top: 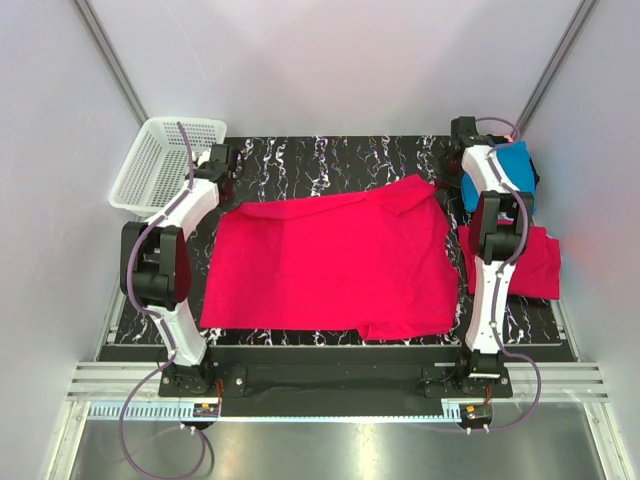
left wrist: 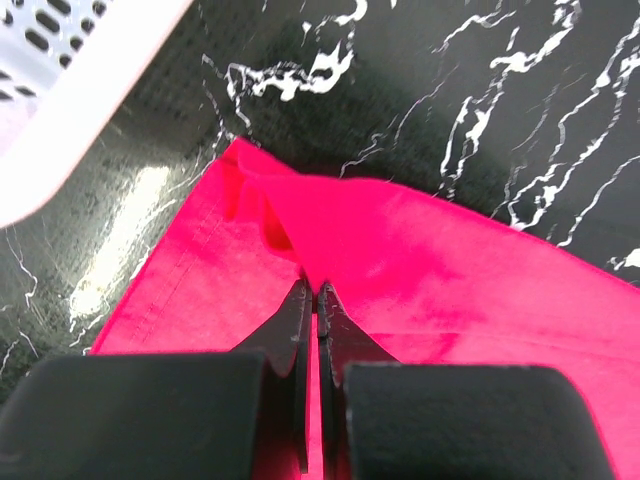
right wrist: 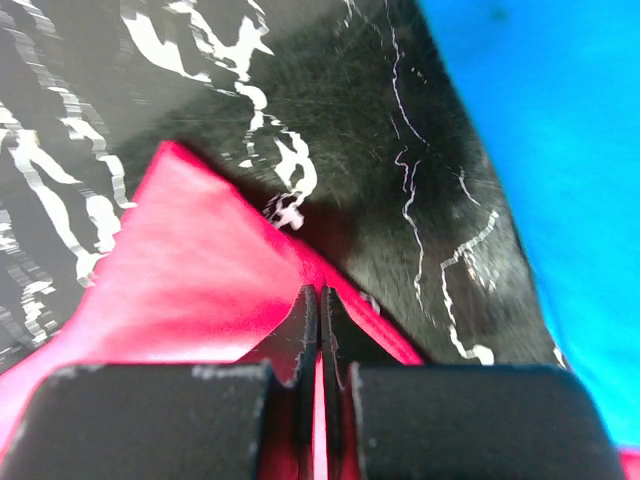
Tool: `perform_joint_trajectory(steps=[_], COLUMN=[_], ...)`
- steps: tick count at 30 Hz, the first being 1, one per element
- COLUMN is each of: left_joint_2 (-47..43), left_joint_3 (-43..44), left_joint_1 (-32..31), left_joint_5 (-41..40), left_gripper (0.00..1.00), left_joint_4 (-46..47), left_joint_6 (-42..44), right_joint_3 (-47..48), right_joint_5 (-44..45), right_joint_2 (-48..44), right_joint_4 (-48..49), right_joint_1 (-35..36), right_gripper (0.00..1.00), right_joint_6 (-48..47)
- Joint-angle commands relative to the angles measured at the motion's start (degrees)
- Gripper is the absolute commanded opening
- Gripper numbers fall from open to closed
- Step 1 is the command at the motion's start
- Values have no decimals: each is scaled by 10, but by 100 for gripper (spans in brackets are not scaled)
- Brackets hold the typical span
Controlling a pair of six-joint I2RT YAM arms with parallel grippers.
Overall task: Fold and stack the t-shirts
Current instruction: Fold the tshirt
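A bright pinkish-red t-shirt (top: 330, 262) lies spread flat across the middle of the black marbled table. My left gripper (top: 229, 196) is at its far left corner, shut on the red cloth (left wrist: 420, 270), which bunches up at the fingertips (left wrist: 300, 300). At the far right corner my right gripper (top: 449, 188) is shut on the shirt's edge (right wrist: 190, 260). A second pinkish-red t-shirt (top: 535, 265) lies folded at the right. Behind it is a turquoise-blue t-shirt (top: 517, 165), which fills the right side of the right wrist view (right wrist: 560, 150).
A white mesh basket (top: 160, 165) stands at the far left corner of the table, and its rim (left wrist: 70, 110) shows close to the left gripper. Grey walls enclose the table on three sides. The arm bases are bolted at the near edge.
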Motion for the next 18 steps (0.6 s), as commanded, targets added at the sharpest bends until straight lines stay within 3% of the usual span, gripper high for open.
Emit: perform_joint_trajectory(steps=[1, 7, 18], left_joint_2=[-25, -36, -107], left_joint_3=[27, 21, -46], left_joint_1=[3, 3, 3], left_joint_5=[-18, -27, -20], left_gripper=[0, 0, 0], left_joint_4=[12, -2, -15], left_joint_6=[13, 9, -6], right_joint_3=[-1, -36, -243], right_joint_5=[25, 18, 35], right_joint_2=[-86, -154, -323], right_joint_4=[6, 2, 11], right_joint_1=[-1, -1, 49], right_gripper=[0, 0, 0], right_joint_6=[-16, -12, 19])
